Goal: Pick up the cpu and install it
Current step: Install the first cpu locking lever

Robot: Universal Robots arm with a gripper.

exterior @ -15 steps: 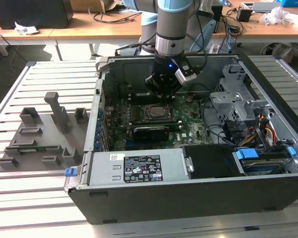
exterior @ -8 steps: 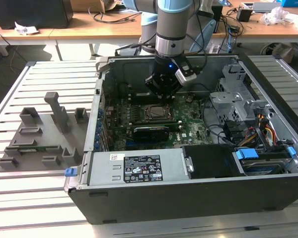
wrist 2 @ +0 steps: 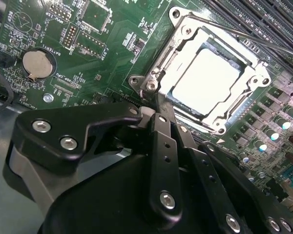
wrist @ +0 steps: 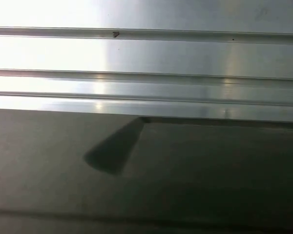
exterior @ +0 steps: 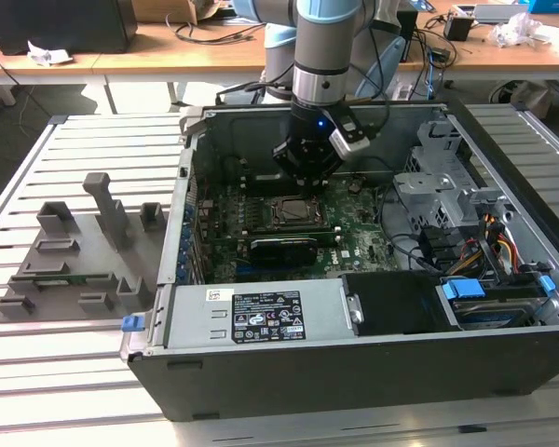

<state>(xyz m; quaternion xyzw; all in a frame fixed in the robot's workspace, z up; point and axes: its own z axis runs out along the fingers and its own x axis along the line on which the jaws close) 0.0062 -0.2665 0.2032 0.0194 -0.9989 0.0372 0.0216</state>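
Your cpu [wrist 2: 207,80] lies flat inside the socket frame [wrist 2: 156,73] on the motherboard [wrist 2: 112,44], its pale metal top glaring under the light in the second wrist view. The silver frame surrounds it on all sides, and a thin lever rod [wrist 2: 263,41] runs past the frame's far edge. The end effector [wrist 2: 158,109] sits just beside the socket, apart from the chip; its black linkage bars draw together toward a narrow tip near the frame's corner, and nothing is held there. You cannot tell from these views whether the tip touches the frame.

A round coin battery [wrist 2: 36,65] sits well apart from the socket on the same green board.

In the exterior view, the end effector [exterior: 306,172] hangs over the socket [exterior: 292,212] inside the open computer case [exterior: 261,321], which lies on its side on a slatted metal tabletop [exterior: 84,135]. A black card [exterior: 284,249] lies just in front of the socket. To the exterior view's left, a grey fixture tray [exterior: 70,265] rests on the tabletop. Behind stand wooden desks [exterior: 149,51] strewn with cables.

The arm [exterior: 328,47] comes down nearly vertical from above, its wrist pointing straight into the case.

The first wrist view shows bright metal rails [wrist: 146,73] above a dark surface.
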